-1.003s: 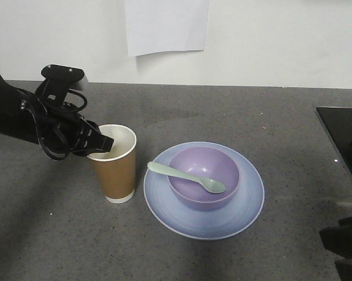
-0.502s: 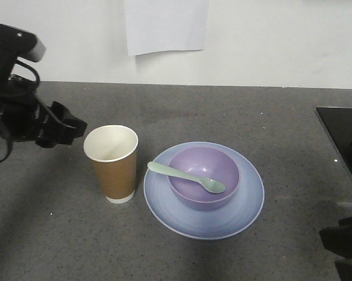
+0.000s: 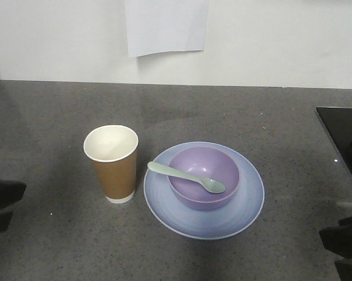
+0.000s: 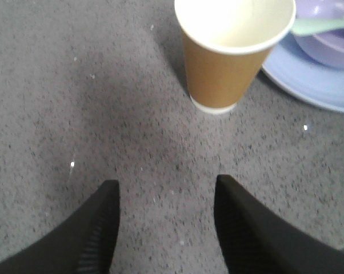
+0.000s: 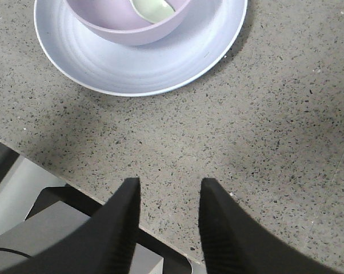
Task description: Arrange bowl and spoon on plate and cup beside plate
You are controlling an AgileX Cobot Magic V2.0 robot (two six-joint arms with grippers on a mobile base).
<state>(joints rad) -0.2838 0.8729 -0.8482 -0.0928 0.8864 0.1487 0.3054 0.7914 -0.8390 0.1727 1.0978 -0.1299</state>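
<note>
You see the small lavender plastic bowl (image 3: 203, 177) on the wide pale blue plate (image 3: 243, 211), the mint-green plastic spoon (image 3: 185, 177) across it, and the brown paper cup (image 3: 112, 163) just beside the plate. Both the left gripper (image 4: 165, 220) and the right gripper (image 5: 169, 214) have jaws apart and hold nothing, so I judge the task finished.

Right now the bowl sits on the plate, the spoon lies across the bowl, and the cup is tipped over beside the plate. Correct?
Not quite: the cup stands upright beside the plate, as the exterior front-facing view shows. The bowl and spoon are as stated.
</note>
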